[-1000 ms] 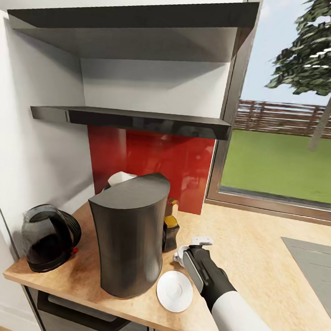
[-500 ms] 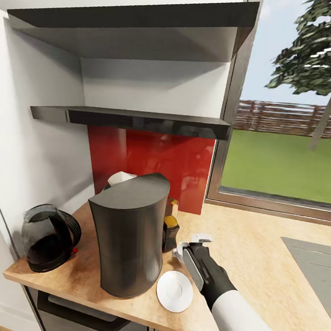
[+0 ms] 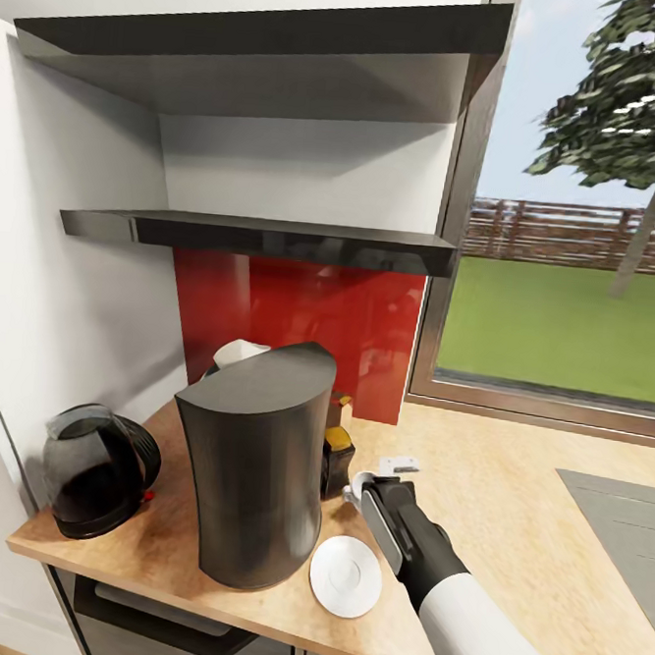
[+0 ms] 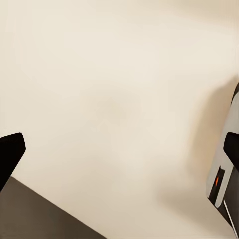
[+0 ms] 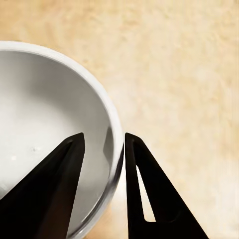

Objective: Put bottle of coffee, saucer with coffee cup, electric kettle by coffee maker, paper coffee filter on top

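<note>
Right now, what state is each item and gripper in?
coffee cup: upright, rim pinched by right gripper.
saucer: flat on kitchen countertop, bare.
electric kettle: on countertop, lid shut.
bottle of coffee: upright, capped, beside coffee maker.
left gripper: open.

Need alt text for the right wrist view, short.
The right tool pinches the rim of the white cup, one dark finger inside the bowl and the other outside the wall. Light wood-grain countertop lies under and beyond the cup.
</note>
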Controlling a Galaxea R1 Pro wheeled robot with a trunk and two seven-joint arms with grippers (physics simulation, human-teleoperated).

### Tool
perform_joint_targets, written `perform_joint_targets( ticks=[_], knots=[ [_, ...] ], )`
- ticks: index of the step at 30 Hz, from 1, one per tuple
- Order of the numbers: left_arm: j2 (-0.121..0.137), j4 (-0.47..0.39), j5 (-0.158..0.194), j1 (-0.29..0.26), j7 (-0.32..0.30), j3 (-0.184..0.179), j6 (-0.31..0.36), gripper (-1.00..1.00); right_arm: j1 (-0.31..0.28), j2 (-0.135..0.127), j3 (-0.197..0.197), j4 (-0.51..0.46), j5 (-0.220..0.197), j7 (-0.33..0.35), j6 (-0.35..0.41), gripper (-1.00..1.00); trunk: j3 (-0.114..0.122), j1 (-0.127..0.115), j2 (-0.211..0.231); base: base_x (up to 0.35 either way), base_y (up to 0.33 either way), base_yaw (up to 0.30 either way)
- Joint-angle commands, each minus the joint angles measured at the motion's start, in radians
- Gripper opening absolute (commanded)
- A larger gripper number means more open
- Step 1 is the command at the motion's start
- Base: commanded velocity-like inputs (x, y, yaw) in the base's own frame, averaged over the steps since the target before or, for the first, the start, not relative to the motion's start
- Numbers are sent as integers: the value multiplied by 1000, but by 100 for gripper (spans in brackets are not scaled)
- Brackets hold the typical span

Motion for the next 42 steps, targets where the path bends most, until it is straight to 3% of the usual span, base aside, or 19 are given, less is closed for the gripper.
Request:
perform_joint_targets(
  ticks=[1,19,42],
  knots=[
    [-1,-1,-10,0,0,5,6,100,-1,-1,4,0,-10,-9,1,-100,0,0,-1,-159,-101,0],
    [-1,-2,-10,0,0,7,6,100,-1,4,6,4,-12,-8,1,-100,0,0,-1,-233,-123,0],
    [-1,-3,-9,0,0,7,6,100,-1,6,4,2,-12,-7,1,-100,3,0,-1,-25,29,45]
  ],
)
